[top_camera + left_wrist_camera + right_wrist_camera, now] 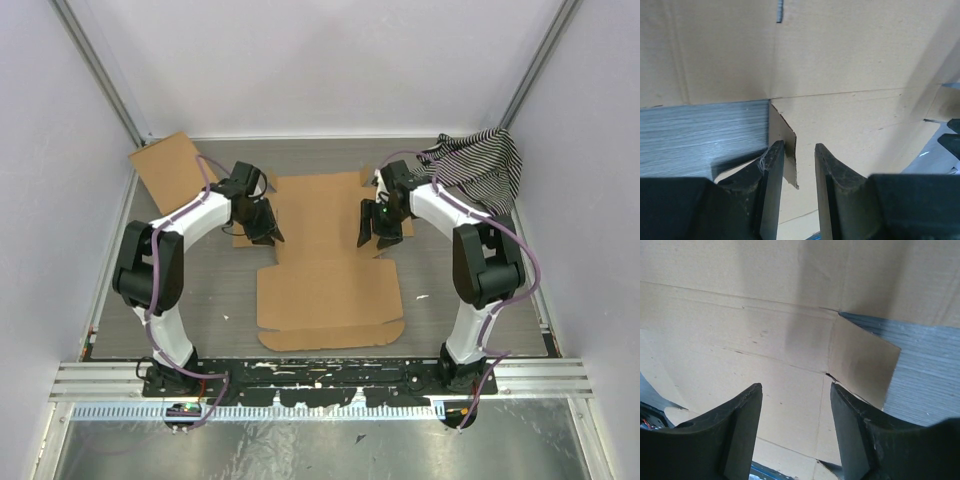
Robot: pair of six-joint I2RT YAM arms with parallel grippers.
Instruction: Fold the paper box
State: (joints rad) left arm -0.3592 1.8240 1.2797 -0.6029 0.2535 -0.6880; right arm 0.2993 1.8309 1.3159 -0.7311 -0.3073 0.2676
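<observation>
Grey table [215, 290], flat paper box [325, 270]; left gripper [800, 147] part-open astride raised side tab [782, 130], right gripper [795, 390] wide over opposite tab [865, 365], likely to raise walls

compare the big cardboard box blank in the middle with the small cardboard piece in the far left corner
Size: the paper box is much larger than the small cardboard piece. Shape: the box has creases, flaps and tabs; the piece is a plain rectangle. Pose: the box lies square-on at the centre; the piece sits skewed in the corner. Both are plain brown cardboard.
</observation>
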